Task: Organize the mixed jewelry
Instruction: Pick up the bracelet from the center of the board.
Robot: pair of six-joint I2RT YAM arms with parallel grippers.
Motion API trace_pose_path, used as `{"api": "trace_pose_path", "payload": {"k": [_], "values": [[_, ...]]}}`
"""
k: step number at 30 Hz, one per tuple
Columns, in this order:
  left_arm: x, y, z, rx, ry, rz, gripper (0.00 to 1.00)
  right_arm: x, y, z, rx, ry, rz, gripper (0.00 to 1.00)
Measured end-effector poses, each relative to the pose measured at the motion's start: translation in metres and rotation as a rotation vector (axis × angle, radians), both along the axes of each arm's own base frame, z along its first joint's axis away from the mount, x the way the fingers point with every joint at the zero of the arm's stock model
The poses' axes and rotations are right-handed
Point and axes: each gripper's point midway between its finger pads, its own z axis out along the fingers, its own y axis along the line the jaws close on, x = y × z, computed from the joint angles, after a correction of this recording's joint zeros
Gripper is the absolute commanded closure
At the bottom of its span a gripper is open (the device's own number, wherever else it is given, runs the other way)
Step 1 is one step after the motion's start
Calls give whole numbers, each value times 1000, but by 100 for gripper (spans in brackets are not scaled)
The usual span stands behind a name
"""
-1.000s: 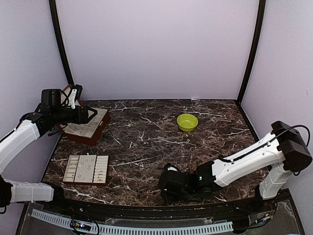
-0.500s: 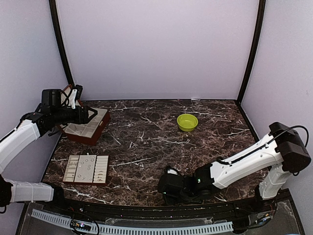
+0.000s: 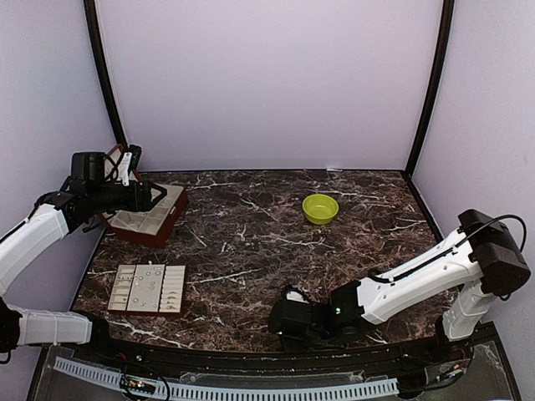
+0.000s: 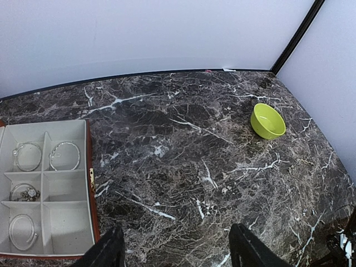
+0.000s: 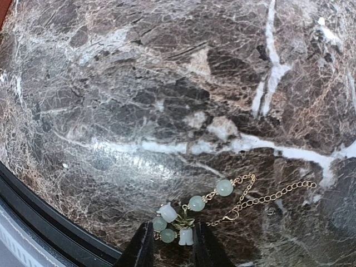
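A bracelet (image 5: 196, 203) of pale green and white beads on a thin gold chain (image 5: 278, 194) lies on the marble by the table's front edge. My right gripper (image 5: 172, 245) has its two fingers pressed against the bead cluster from both sides. In the top view the right gripper (image 3: 284, 322) is low at front centre. My left gripper (image 3: 155, 196) hovers open over the reddish-brown box (image 3: 146, 215); its fingers (image 4: 105, 250) hold nothing. Silvery bangles (image 4: 64, 156) lie in the box's compartments.
A cream compartment tray (image 3: 171, 291) with several tiny pieces lies front left. A yellow-green bowl (image 3: 320, 208) stands at the back right, also in the left wrist view as the bowl (image 4: 267, 120). The table's black front rim (image 5: 44, 211) runs just beside the bracelet.
The right gripper's fingers have drawn together onto the bead cluster, and that arm has edged slightly left and nearer the front edge. The left arm has not moved.
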Motion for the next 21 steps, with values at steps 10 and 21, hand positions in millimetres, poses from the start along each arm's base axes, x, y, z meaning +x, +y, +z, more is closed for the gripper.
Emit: {"api": "trace_pose_path", "payload": {"k": [10, 21], "values": [[1, 0, -2, 0, 5, -1, 34, -2, 2, -1, -1, -8, -2, 83], [1, -1, -2, -1, 8, -3, 34, 4, 11, 3, 10, -35, -18, 93]]}}
